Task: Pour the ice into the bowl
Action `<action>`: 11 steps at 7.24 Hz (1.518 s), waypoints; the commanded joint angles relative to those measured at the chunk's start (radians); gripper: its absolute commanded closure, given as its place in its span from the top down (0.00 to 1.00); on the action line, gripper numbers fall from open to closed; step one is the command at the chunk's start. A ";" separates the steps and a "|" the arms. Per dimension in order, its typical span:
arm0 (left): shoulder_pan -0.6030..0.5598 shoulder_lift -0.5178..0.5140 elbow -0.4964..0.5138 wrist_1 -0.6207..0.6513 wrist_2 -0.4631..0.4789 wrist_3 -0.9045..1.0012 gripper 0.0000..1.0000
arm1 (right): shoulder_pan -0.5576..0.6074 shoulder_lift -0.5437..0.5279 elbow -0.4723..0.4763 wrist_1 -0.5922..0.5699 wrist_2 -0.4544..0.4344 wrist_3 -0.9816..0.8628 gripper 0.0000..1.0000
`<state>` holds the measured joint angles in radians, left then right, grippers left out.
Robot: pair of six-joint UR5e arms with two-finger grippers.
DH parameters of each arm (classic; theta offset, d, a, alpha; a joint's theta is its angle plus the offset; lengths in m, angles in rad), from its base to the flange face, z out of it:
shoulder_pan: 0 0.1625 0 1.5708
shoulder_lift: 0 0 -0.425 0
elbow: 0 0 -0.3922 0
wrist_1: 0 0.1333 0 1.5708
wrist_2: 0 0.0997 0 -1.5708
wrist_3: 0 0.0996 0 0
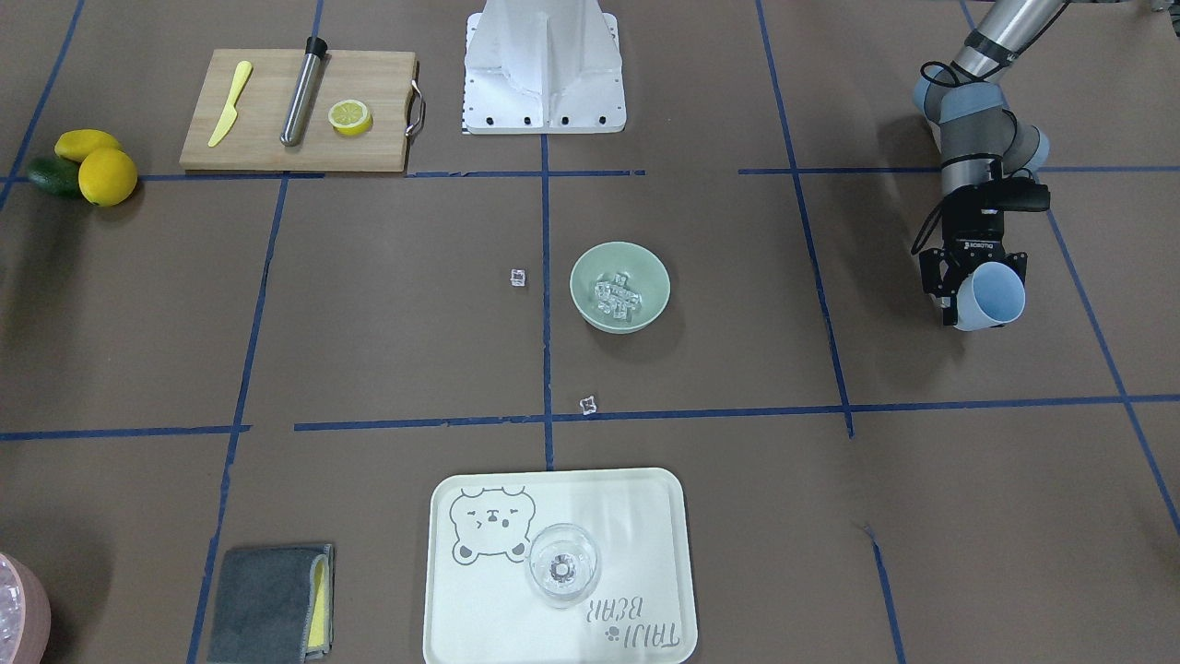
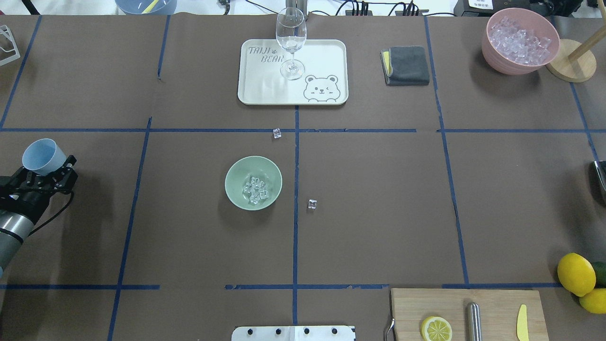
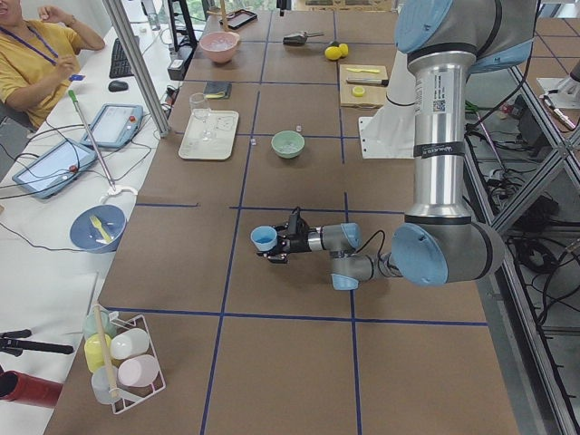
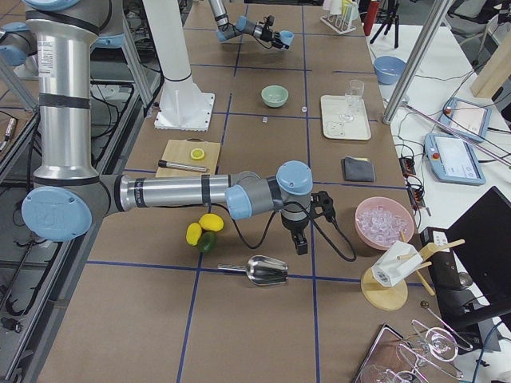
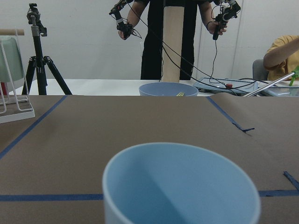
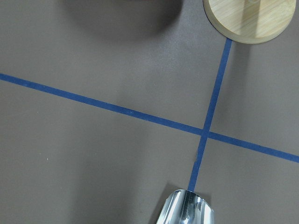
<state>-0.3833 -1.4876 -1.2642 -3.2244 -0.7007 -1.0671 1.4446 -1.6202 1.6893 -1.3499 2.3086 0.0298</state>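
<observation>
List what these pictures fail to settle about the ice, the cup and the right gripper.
The right gripper: open, but its exact gap unknown; it shows large in the right side view, and its own wrist view misses the fingers.
The ice in the bowl: cubes too small and heaped to count, overhead or front.
The cup: its lower inside is cut off by the left wrist view's bottom edge.

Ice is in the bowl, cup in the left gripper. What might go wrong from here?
A stray cube and another lie on the table outside the bowl; left there, they may melt. The left gripper holds the light blue cup roughly upright, but it might topple if set down unevenly.
</observation>
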 commanded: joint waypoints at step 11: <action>0.011 0.013 -0.003 -0.014 0.004 0.004 0.99 | 0.007 0.000 0.001 0.000 0.000 0.001 1.00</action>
<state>-0.3714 -1.4752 -1.2635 -3.2328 -0.6976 -1.0642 1.4511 -1.6200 1.6903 -1.3499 2.3086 0.0305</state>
